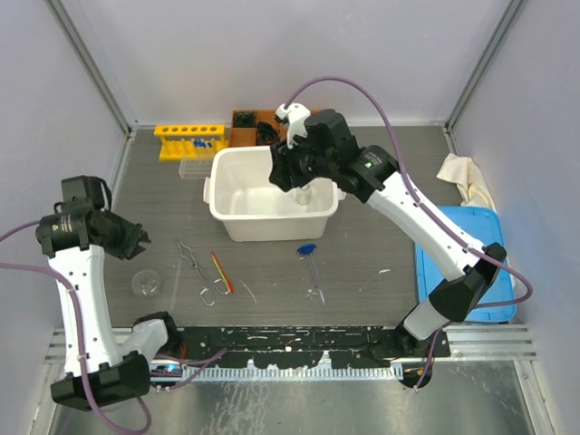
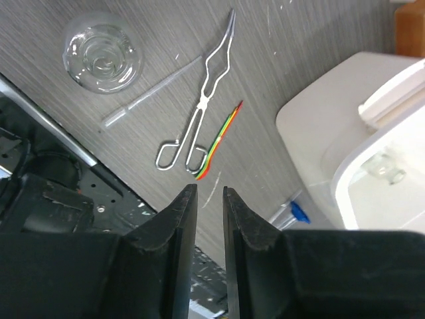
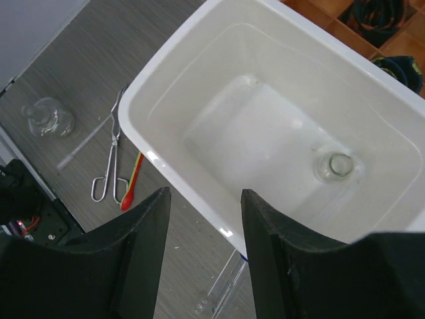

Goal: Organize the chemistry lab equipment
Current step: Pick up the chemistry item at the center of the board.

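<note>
Right gripper gapes empty over the flask in the tub. Left gripper, barely parted, holds nothing

Locate the yellow rack at the worktop's far edge, left of centre, with blue-capped tubes in it. The metal tongs lie flat toward the near edge, with the red-orange stick just beside them. One clear flask stands near the left edge. Another flask stands inside the white tub. The blue-bulb dropper lies flat at mid-worktop.
</note>
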Robot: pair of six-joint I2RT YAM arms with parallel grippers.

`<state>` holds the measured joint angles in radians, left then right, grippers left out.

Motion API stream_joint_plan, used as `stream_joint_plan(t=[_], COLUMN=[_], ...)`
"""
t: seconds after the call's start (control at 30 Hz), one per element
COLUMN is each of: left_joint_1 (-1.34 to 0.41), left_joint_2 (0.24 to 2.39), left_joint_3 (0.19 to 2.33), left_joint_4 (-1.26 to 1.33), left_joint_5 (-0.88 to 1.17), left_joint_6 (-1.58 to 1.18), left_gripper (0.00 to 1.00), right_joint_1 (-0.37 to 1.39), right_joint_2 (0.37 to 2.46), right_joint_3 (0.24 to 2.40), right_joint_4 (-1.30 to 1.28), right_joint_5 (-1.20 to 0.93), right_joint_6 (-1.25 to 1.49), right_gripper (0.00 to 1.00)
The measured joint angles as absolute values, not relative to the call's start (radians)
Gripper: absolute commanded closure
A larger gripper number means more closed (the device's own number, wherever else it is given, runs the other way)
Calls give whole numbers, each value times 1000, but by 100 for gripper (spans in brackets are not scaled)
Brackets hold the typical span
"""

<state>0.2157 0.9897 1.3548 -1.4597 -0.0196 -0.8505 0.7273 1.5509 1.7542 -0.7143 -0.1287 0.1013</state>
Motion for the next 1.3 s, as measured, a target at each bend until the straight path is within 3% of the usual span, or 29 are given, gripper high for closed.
stream_joint_plan(t=[0.3, 0.6, 0.73, 1.0, 1.3], left_joint_1=[399, 419, 420, 445, 497], left_joint_2=[983, 1059, 1053, 893, 929], left_joint_3=[1347, 1438, 1420, 1144, 1117], left_joint_4=[-1409, -1379, -1400, -1526, -1520], left_joint_5=[75, 150, 144, 80, 5], left_joint_6=[-886, -965, -941, -917, -876], left_gripper=[78, 81, 83, 85, 85], right_joint_1=[803, 861, 878, 843, 723], right_joint_2=[1695, 1831, 1831, 1763, 1623], right_joint_3=[1875, 2022, 2017, 1891, 1766], right_joint_4=[-796, -833, -847, -837, -794], right_joint_5=[-188, -223, -176, -69, -52], right_joint_6=[50, 41, 23, 9, 18], right_gripper=[46, 46, 45, 44, 43])
